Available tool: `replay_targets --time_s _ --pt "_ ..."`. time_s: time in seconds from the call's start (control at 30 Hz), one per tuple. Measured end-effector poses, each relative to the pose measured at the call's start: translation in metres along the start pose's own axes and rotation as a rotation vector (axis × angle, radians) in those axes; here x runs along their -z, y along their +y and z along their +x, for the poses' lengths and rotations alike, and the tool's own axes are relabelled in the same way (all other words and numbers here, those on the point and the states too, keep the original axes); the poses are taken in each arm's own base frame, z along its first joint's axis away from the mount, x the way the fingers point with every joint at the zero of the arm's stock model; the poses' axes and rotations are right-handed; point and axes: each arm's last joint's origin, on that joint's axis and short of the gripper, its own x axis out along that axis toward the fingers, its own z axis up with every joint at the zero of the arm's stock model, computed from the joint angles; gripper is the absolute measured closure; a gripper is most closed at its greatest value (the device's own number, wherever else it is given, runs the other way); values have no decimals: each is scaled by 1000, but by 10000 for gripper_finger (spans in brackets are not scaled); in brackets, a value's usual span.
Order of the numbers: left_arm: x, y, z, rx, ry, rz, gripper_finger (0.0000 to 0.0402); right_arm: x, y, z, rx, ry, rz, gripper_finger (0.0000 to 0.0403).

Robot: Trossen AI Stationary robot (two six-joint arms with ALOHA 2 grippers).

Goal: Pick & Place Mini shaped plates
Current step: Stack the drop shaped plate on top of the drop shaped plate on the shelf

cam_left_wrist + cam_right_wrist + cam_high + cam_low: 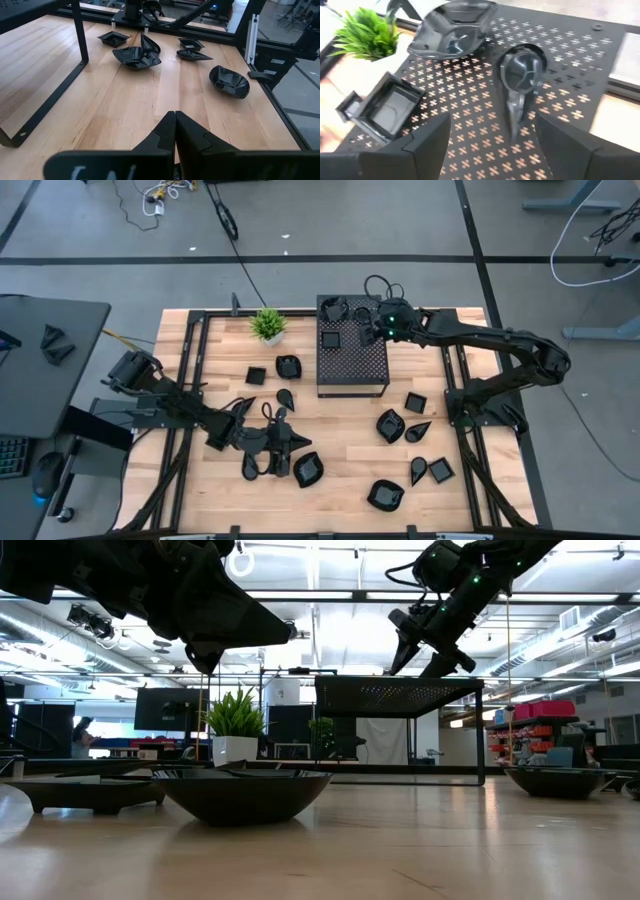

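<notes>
Nearest the front edge of the wooden surface [200, 500], the left gripper [175, 122] hangs with its jaws closed on nothing, above bare wood among scattered mini shaped plates [307, 469]. Farther on, more plates lie right of the black perforated box [352, 360]. On the box top rest a square dish [382, 110], a rounded dish [451, 31] and a teardrop dish [521, 75]. The right gripper [492, 137] hovers above the teardrop dish, jaws spread wide and empty. A green potted plant [268, 325] stands beside the box.
</notes>
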Motion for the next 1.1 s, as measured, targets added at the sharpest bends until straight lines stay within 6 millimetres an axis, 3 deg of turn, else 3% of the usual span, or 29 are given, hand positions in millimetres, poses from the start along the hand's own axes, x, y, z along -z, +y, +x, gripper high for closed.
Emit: replay_targets --time_s 0.57,0.9,1.1 --pt "0 0 0 0 -1 0 388 -2 1 4 -12 -22 -17 112" --pt "0 0 0 0 -1 0 388 3 3 18 -31 27 -51 112" --pt "0 0 0 0 -1 0 388 -2 3 13 -16 -26 -66 112"
